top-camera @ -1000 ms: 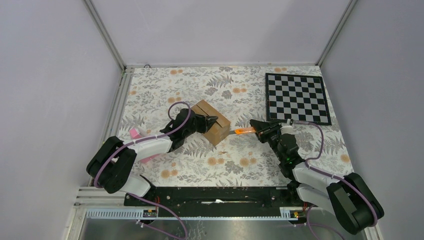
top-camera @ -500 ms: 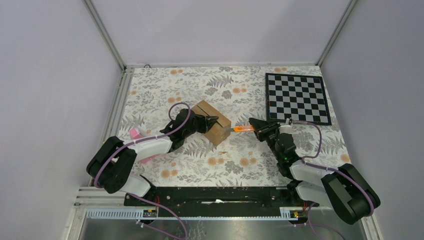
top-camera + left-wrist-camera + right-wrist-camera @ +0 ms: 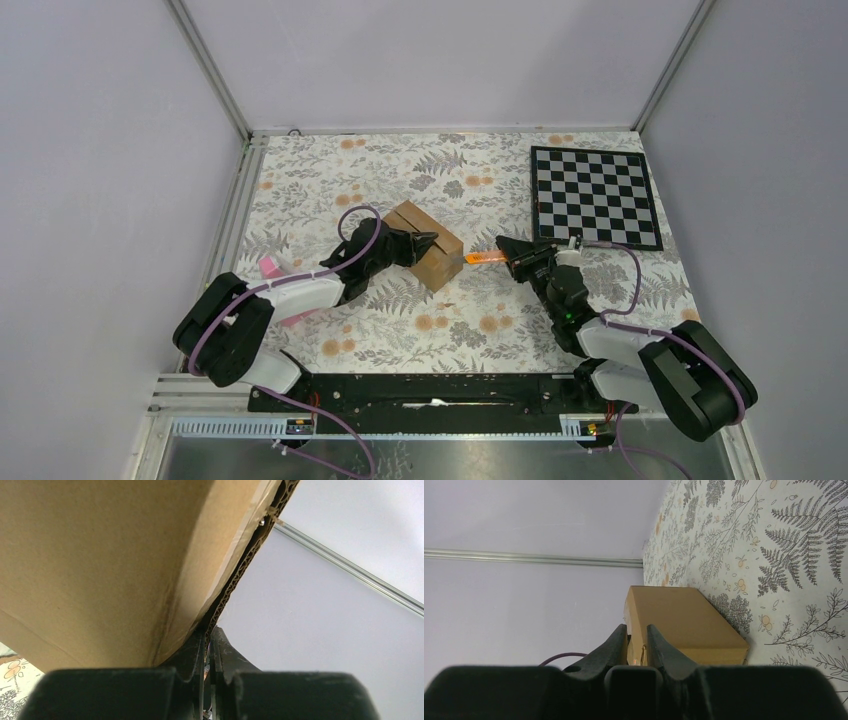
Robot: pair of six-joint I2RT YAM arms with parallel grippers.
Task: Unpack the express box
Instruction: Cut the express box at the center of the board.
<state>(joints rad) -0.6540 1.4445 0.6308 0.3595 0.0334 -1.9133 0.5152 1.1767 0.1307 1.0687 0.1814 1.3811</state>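
Note:
The express box [image 3: 425, 243] is a small brown carton in the middle of the floral table. My left gripper [image 3: 430, 240] is shut on a flap edge on the box's top; in the left wrist view the corrugated edge [image 3: 235, 575] runs between my closed fingers. My right gripper [image 3: 512, 253] is shut on the orange-and-black cutter [image 3: 484, 259], whose grey blade touches the box's right end. In the right wrist view the box [image 3: 684, 622] lies just beyond my fingers [image 3: 664, 647]. No white label shows.
A black-and-white chessboard [image 3: 594, 196] lies at the back right. A pink wedge-shaped object [image 3: 270, 268] lies at the left, partly under my left arm. Grey walls and metal rails enclose the table.
My right gripper with the cutter has edged a little left toward the box. The left gripper and the box have not moved.

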